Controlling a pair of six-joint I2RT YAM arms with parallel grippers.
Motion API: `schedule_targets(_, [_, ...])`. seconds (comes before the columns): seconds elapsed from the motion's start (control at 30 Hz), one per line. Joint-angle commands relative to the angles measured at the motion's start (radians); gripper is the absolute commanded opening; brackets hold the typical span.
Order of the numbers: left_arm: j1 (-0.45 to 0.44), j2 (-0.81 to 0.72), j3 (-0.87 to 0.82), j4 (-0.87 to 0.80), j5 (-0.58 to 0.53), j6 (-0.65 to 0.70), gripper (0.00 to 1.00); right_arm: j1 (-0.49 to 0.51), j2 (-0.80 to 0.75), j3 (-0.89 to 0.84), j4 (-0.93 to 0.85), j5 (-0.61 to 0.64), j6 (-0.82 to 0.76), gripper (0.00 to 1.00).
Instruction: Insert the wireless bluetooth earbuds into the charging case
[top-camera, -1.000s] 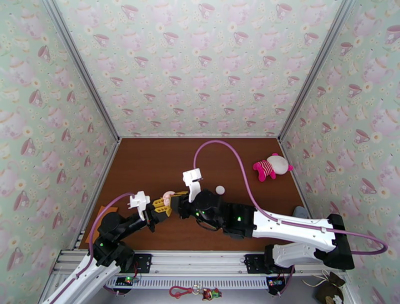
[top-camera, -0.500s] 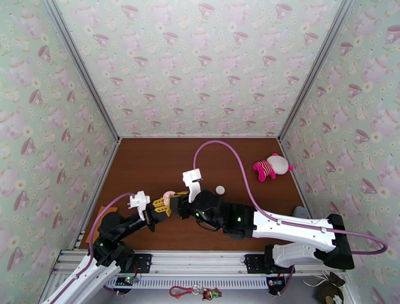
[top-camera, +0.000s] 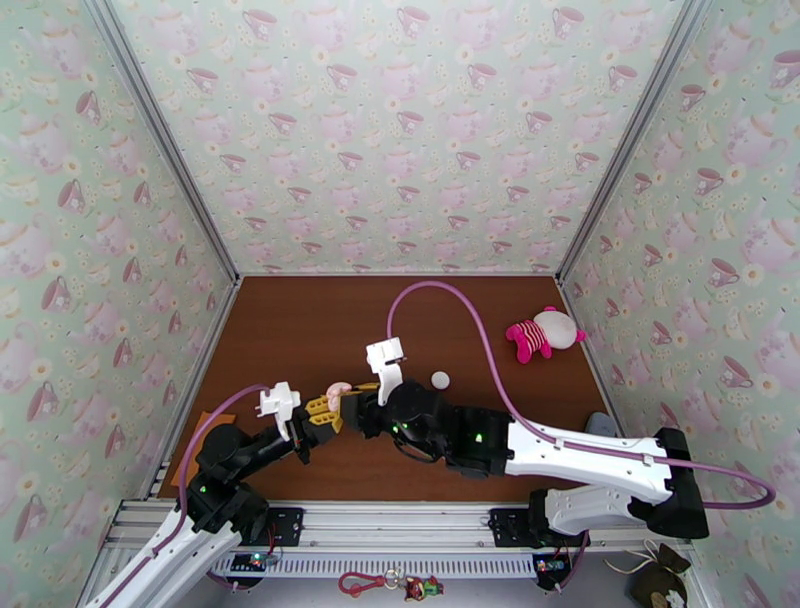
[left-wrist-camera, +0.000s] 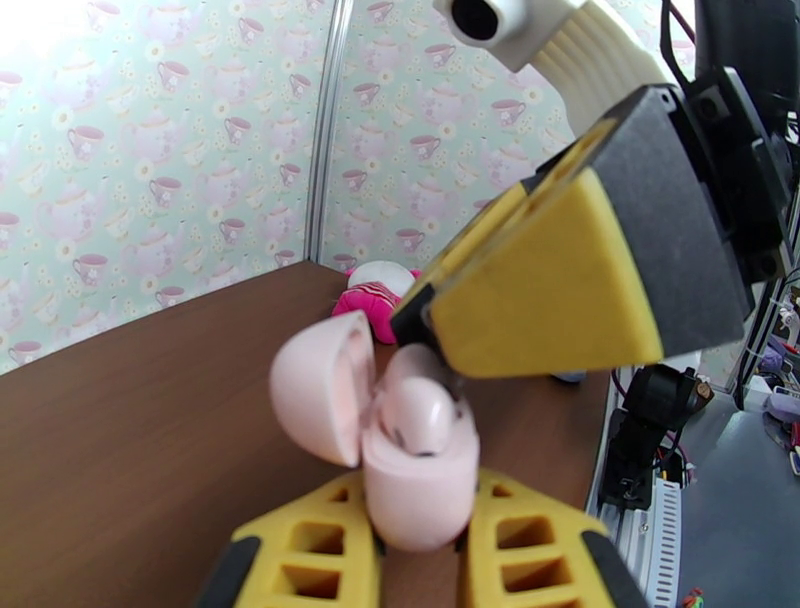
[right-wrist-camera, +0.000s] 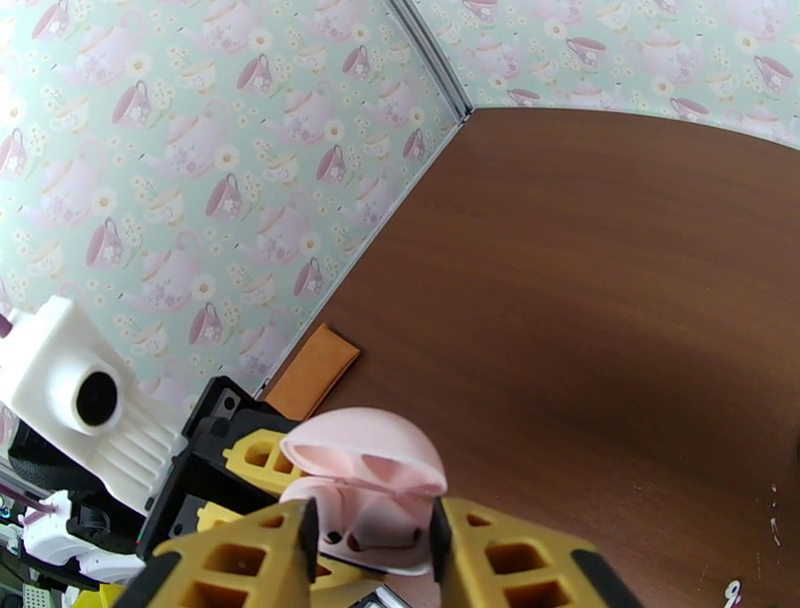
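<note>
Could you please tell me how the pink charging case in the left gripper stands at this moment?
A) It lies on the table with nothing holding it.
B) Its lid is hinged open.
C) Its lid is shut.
B: in the left wrist view the pink charging case, clamped in the left gripper, has its lid swung back off the body.

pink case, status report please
Left tool shut on pink case, lid open. Right tool right above it, jaws parted. Earbuds inside: cannot tell. Plush toy and small white round thing well clear.
</note>
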Motion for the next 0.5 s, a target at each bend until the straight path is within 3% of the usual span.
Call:
schedule_targets(0.0, [0.005, -0.017, 0.008, 0.055, 0.005, -0.009, 0.00, 0.012, -0.014, 0.034, -0.056, 0.040, -0.022, 0.41])
schedule_targets(0.23, [0.005, -0.022, 0.007, 0.046, 0.013, 0.002, 0.00, 0.000, -0.072, 0.058, -0.100, 0.071, -0.056, 0.61])
schedule_targets(0.47, [0.005, -0.028, 0.007, 0.034, 0.035, 0.009, 0.00, -0.037, -0.180, 0.068, -0.149, 0.072, -0.092, 0.95])
